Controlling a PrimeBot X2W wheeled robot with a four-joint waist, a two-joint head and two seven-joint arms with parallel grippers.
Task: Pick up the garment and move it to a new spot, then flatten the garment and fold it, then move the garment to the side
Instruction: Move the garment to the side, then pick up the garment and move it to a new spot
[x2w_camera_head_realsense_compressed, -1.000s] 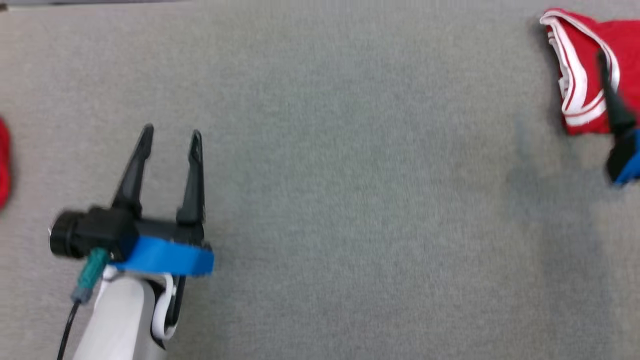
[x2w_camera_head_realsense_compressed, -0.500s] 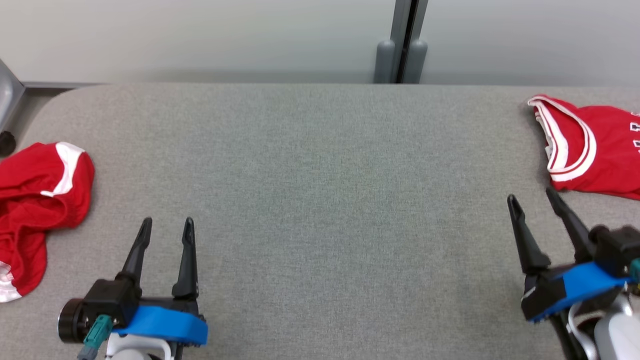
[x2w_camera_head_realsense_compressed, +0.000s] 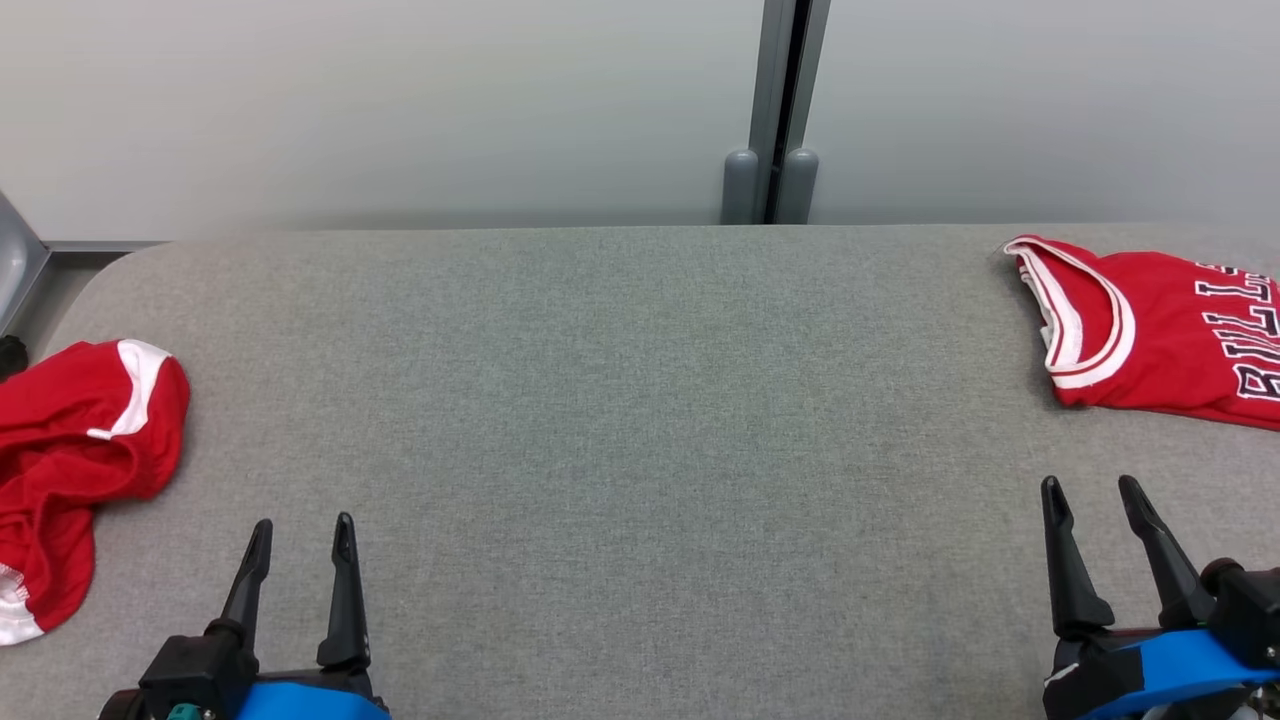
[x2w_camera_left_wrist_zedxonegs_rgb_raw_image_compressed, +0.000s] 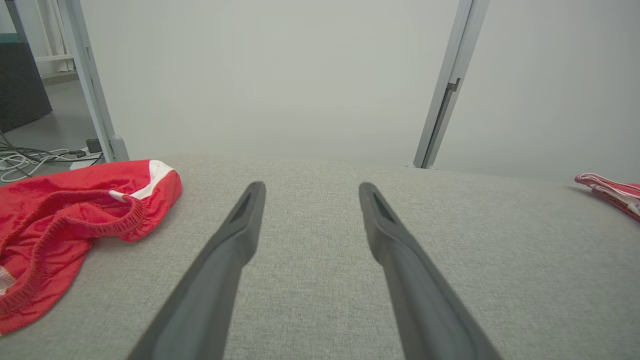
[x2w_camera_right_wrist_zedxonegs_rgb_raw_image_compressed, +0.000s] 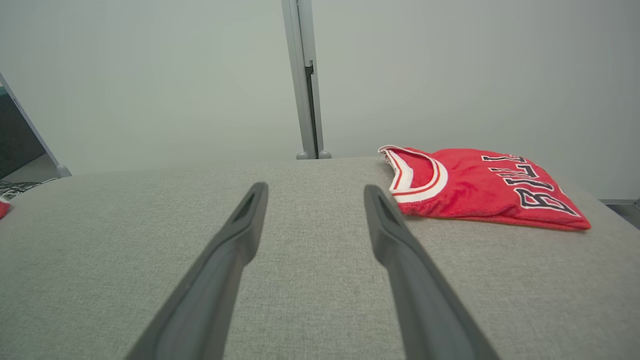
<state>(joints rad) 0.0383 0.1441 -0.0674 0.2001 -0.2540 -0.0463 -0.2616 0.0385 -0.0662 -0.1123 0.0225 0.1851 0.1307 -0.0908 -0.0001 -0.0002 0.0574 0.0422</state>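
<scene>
**Item 1. Left end effector** (x2w_camera_head_realsense_compressed: 302, 523). Nearest, at the lower left of the head view. Its two dark fingers are parted with nothing between them, and it hangs above bare cloth.

**Item 2. Right end effector** (x2w_camera_head_realsense_compressed: 1090, 483). At the lower right, matching the left: fingers apart, nothing held.

**Item 3. Table** (x2w_camera_head_realsense_compressed: 640, 400). Grey fabric top with rounded corners.

**Item 4. Crumpled red garment** (x2w_camera_head_realsense_compressed: 70, 440). A loose heap with white trim and an elastic waistband, at the table's left edge, near the left end effector but apart from it. It is judged to be the piece awaiting pickup.

**Item 5. Folded jersey** (x2w_camera_head_realsense_compressed: 1150, 330). Red with white-banded neckline and lettering. It lies flat at the far right, beyond the right end effector and apart from it. It is judged already folded and set aside.

**Item 6. Surroundings.** A grey post (x2w_camera_head_realsense_compressed: 775, 110) stands against a pale wall behind the table. Cables (x2w_camera_left_wrist_zedxonegs_rgb_raw_image_compressed: 30, 157) lie on the floor past the left corner.

**Hazards.**
- A pinch that takes a single layer of the heap would probably drag it bunched rather than lift it clean.
- The heap sits close to the edge, so a sideways nudge could push it off the table.
- A right arm swinging wide might catch the jersey's hem and spoil the fold.

**Obstructions.** No object stands between the left end effector and the heap.
</scene>
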